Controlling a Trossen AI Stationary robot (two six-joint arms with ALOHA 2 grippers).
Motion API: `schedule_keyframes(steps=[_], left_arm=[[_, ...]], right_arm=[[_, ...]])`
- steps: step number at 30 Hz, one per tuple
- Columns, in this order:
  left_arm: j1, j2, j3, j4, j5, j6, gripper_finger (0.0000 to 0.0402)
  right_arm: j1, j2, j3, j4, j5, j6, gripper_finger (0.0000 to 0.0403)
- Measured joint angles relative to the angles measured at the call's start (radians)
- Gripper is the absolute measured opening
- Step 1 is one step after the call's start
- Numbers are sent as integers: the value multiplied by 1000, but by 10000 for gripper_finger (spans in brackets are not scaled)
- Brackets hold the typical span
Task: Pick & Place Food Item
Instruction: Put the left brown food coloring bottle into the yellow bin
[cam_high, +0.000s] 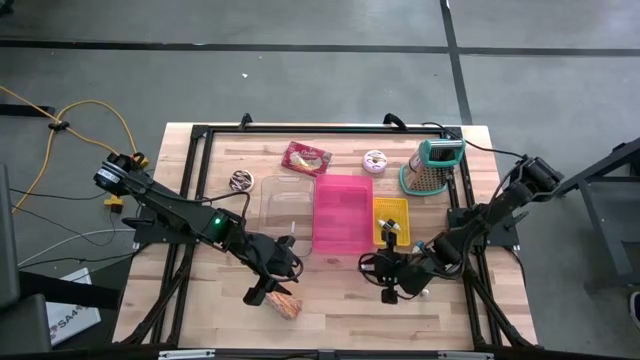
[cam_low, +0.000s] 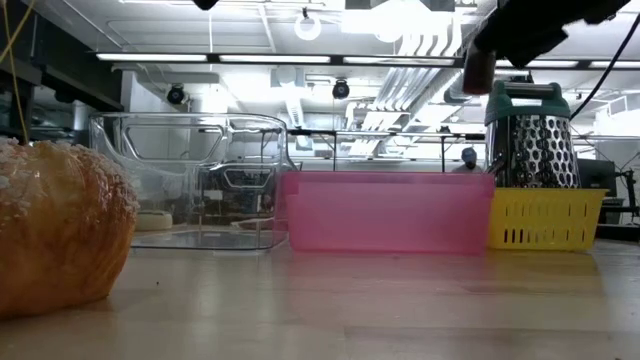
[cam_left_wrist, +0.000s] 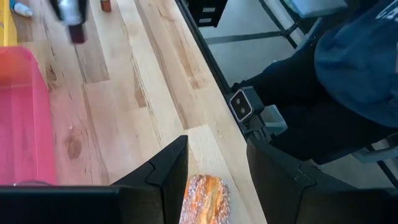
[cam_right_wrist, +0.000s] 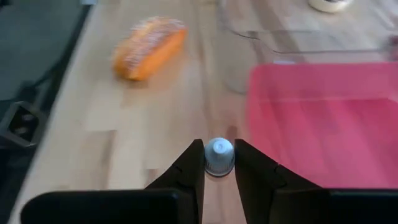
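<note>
The right gripper's fingers (cam_right_wrist: 219, 168) pinch a small white capsule (cam_right_wrist: 219, 154), lifted clear of the surface (cam_high: 330, 300) for carrying toward the pink tray (cam_right_wrist: 323, 118). The left gripper (cam_high: 268, 290) hangs spread over the bread roll (cam_high: 285, 304).

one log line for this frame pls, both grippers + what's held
right gripper: shut on small white capsule, near pink bin | left gripper: open, over bread roll, nothing held
</note>
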Motion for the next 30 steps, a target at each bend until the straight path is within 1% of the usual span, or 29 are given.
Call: schedule_keyframes(steps=[9, 14, 18, 25, 30], left_arm=[[0, 0, 0, 18, 0, 0, 159], [0, 0, 0, 18, 0, 0, 159], [0, 0, 0, 18, 0, 0, 159], [0, 0, 0, 18, 0, 0, 159], [0, 0, 0, 18, 0, 0, 159]], right_arm=[[-2, -3, 0, -145, 88, 163, 61], [-2, -25, 0, -283, 158, 301, 61], [-2, -53, 0, -394, 194, 388, 61], [-15, -93, 0, -533, 234, 464, 61], [-61, -98, 0, -589, 234, 484, 61]])
